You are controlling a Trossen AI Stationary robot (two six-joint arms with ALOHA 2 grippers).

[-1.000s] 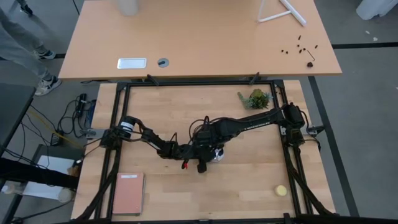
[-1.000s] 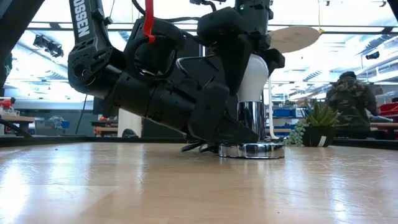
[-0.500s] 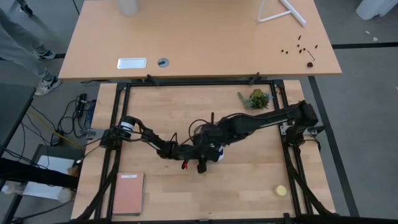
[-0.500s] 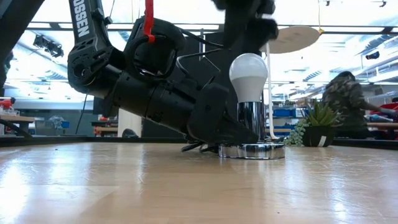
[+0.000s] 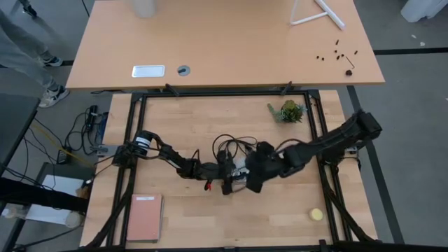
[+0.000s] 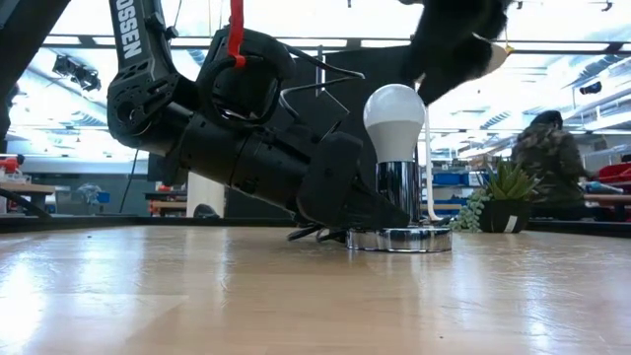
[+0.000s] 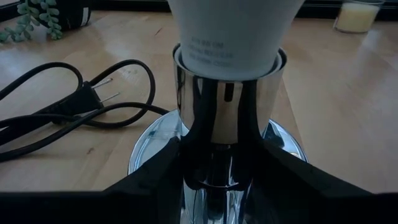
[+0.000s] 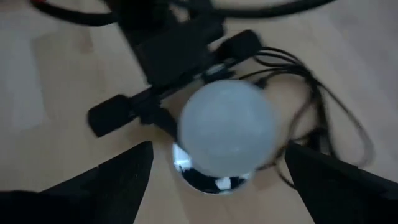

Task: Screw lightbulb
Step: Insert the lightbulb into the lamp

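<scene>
The white lightbulb [image 6: 394, 113] stands upright, its narrow end down in the chrome socket [image 6: 399, 239], which rests by its round base on the wooden table [image 5: 280, 210]. My left gripper [image 5: 227, 175] reaches in low from the table's left and is shut on the socket. My right gripper [image 8: 217, 186] hangs open above the bulb [image 8: 227, 130] and a little to its right. Its fingers are spread wide and touch nothing. In the low view only its dark underside [image 6: 454, 39] shows, at the top. My left gripper pinches the socket's upright chrome stem [image 7: 224, 124] between its two fingers [image 7: 155, 174], low down, just above the round base [image 7: 149, 143]. The fingers come nearly level from the table's left, slanting slightly down. The socket stands upright on the table with the bulb in it.
The socket's black cord and plug [image 7: 74, 106] lie coiled on the far side of the socket. A small potted plant [image 5: 288, 110] stands at the far right, a pale yellow candle in a glass at the near right, a pink notebook [image 5: 144, 217] at the near left.
My right gripper has let go of the bulb's round top, risen off it and drawn away toward the table's right and near edges, turning as it went. The bulb stays upright in the socket.
</scene>
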